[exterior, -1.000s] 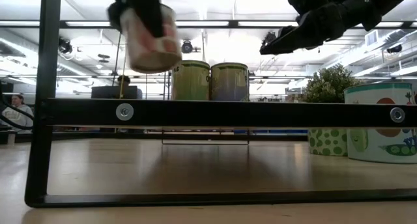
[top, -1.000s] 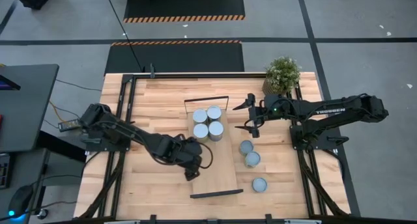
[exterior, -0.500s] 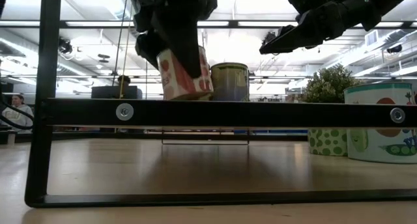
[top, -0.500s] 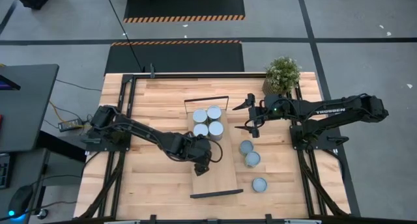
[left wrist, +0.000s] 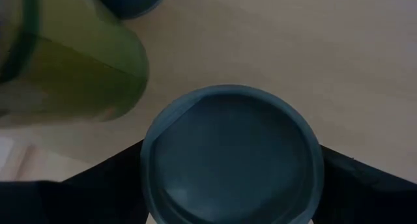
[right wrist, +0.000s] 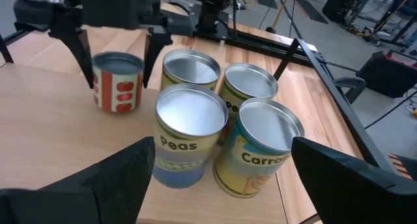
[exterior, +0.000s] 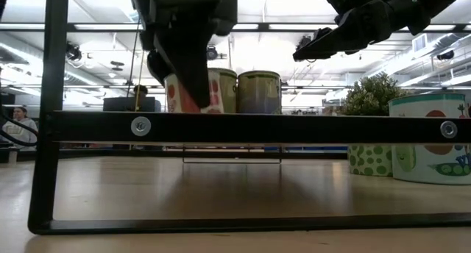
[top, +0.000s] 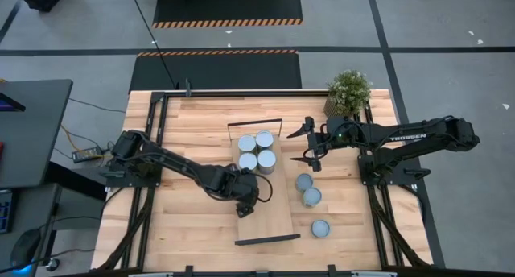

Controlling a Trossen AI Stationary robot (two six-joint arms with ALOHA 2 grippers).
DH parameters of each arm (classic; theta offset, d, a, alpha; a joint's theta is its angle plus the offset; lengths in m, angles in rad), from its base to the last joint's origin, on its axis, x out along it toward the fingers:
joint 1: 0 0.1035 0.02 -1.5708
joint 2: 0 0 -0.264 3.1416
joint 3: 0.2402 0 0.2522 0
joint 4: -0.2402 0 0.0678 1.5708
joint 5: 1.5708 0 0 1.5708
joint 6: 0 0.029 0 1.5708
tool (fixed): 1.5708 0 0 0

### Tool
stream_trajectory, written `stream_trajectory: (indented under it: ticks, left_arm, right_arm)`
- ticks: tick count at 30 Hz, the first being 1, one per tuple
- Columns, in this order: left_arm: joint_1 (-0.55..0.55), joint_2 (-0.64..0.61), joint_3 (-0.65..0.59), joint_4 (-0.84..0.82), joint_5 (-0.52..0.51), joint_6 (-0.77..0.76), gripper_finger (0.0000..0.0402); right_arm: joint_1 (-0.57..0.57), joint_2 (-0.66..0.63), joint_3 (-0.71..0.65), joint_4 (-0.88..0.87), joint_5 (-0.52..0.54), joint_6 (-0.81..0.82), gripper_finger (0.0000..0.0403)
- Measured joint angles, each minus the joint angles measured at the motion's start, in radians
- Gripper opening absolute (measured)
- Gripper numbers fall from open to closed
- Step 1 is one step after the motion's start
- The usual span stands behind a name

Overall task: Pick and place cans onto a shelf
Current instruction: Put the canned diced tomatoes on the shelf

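Red-labelled can [right wrist: 117, 81] stands on the shelf [top: 269, 217], just beside the block of four cans [top: 256, 150], pinched between the fingers of the left claw [top: 245, 194], whose arm reaches in from the worktop's [top: 185, 116] left side; the step in hand appears to be the set-down of a fifth can; next, judged from this, the claw should spread and rise clear without nudging its neighbours. Right claw [top: 308, 142] hangs spread above the worktop, between the shelf and the potted plant [top: 348, 89]; three cans [top: 311, 197] wait on the worktop just right of the shelf, the likely next pick.
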Motion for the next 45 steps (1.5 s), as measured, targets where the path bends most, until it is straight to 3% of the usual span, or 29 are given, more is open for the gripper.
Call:
stream_trajectory:
  ticks: [6, 45]
  left_arm:
    - [0.009, 0.000, -0.012, 0.042, 0.044, 0.011, 0.0316]
    - [0.009, 0.000, -0.014, 0.076, 0.050, -0.014, 0.0316]
  right_arm:
    - [0.000, 0.000, 0.000, 0.000, 0.000, 0.000, 0.0368]
    - [0.000, 0.000, 0.000, 0.001, -0.007, 0.003, 0.0368]
